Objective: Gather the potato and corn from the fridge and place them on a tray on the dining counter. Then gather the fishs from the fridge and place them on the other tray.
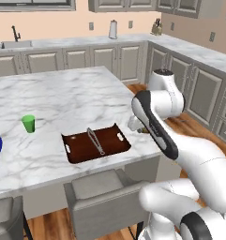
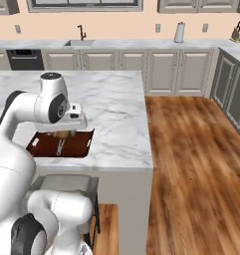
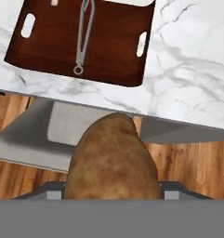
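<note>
Brown and mottled, the potato (image 3: 112,160) fills the near part of the hand view, seated between the gripper's (image 3: 112,197) fingers, which are clenched on its lower flanks. It looks firm and fairly dense for its size, with dry, rough skin that should not slip easily; it is stiff enough to take a squeeze without bruising much. The rounded, tapering shape is the risk: a hold across the widest middle, as now, seems safest, since a grip nearer either end could let it squirt out.

Just past it, at ten o'clock in the hand view, a grey padded stool (image 3: 48,135) sits below the edge of the marbled dining counter (image 3: 187,79). Beyond the edge, toward eleven o'clock, lies the dark brown tray (image 3: 113,46), a pair of thin metal tongs lying flat across its floor.

Farther off in the left base view, a small green cup (image 1: 28,123) stands at nine o'clock of the tray.
</note>
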Controlling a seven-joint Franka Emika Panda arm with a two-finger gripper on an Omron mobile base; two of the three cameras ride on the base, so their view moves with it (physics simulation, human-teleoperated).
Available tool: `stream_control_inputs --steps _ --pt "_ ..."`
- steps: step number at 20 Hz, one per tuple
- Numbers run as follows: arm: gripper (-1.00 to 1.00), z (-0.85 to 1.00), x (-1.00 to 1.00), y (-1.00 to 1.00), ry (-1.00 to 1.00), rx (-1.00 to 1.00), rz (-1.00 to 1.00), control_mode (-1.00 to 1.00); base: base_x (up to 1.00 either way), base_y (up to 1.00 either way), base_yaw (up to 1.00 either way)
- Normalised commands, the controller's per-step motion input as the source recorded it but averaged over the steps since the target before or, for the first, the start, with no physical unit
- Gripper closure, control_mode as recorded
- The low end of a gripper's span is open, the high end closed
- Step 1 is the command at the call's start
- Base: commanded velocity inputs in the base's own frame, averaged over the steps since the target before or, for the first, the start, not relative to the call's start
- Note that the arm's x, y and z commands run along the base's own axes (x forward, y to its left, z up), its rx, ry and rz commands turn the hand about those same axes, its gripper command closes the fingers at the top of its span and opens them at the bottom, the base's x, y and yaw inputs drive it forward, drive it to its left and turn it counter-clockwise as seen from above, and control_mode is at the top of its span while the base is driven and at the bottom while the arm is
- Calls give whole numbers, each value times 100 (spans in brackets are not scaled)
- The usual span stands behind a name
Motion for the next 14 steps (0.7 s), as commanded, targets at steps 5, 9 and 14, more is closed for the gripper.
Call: stream_control_inputs --steps 5,9,14 --pt "100 -65 98 10 -5 -4 52 -100 0 0 0" --pt "100 -30 89 27 3 -24 57 -100 0 0 0" --pt "100 -20 100 11 27 -4 53 -100 0 0 0"
